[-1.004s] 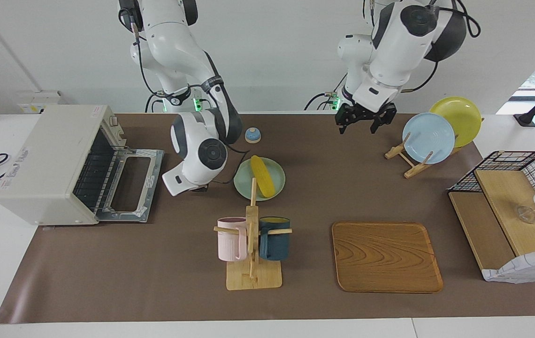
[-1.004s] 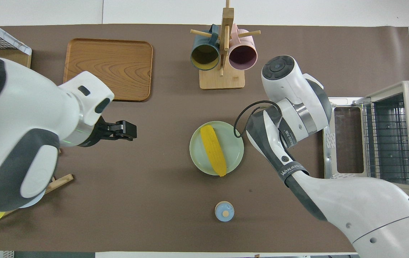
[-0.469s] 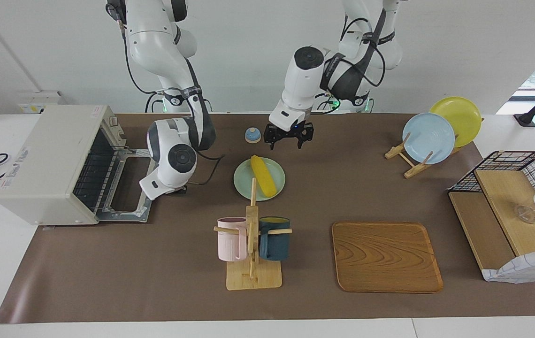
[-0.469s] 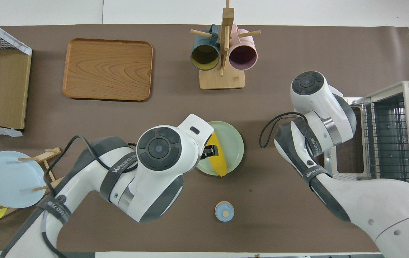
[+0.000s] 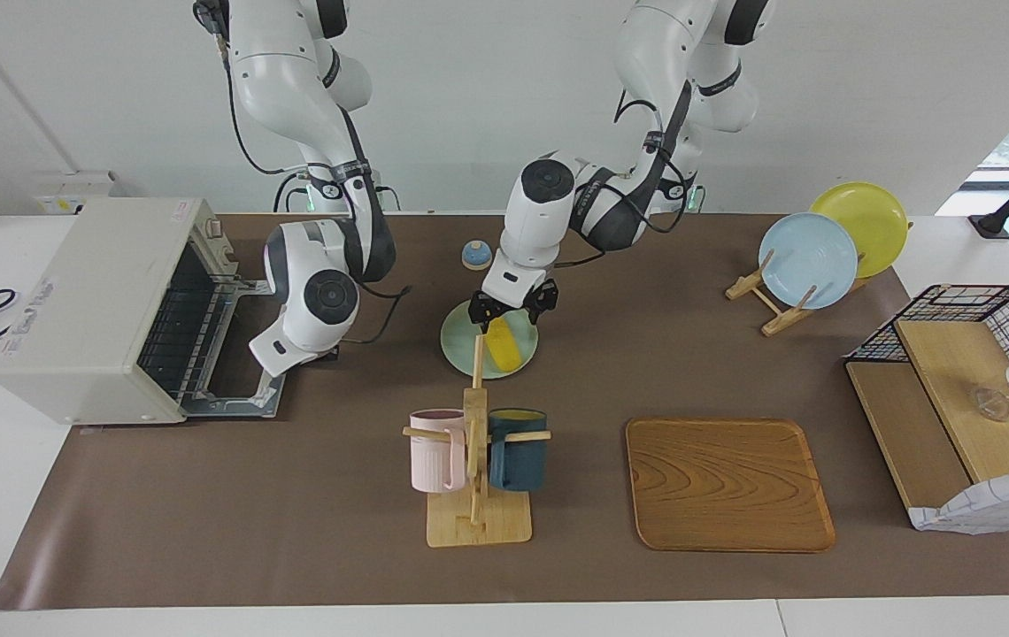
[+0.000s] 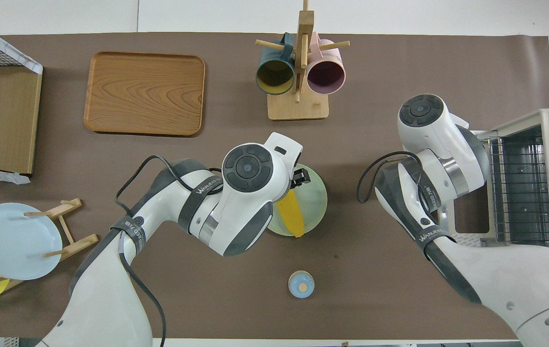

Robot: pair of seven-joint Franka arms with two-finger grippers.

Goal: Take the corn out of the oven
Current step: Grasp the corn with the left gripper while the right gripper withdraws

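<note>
The yellow corn (image 5: 505,346) lies on a pale green plate (image 5: 456,345) in the middle of the table, outside the oven; it also shows in the overhead view (image 6: 292,218). The off-white oven (image 5: 88,296) stands at the right arm's end with its door (image 5: 243,389) folded down and its wire rack bare. My left gripper (image 5: 509,310) is open and low over the end of the corn farther from the robots, one finger on each side of it. My right gripper (image 5: 327,353) hangs over the mat beside the oven door, hidden under its hand.
A wooden mug rack (image 5: 476,451) with a pink and a dark blue mug stands just farther from the robots than the plate. A wooden tray (image 5: 728,482), a plate stand (image 5: 810,257) with blue and yellow plates and a wire shelf (image 5: 956,389) lie toward the left arm's end. A small blue knob (image 5: 475,255) sits near the robots.
My left arm swung from near the plate stand to the green plate and came down over the corn. My right hand moved away from the plate toward the oven door.
</note>
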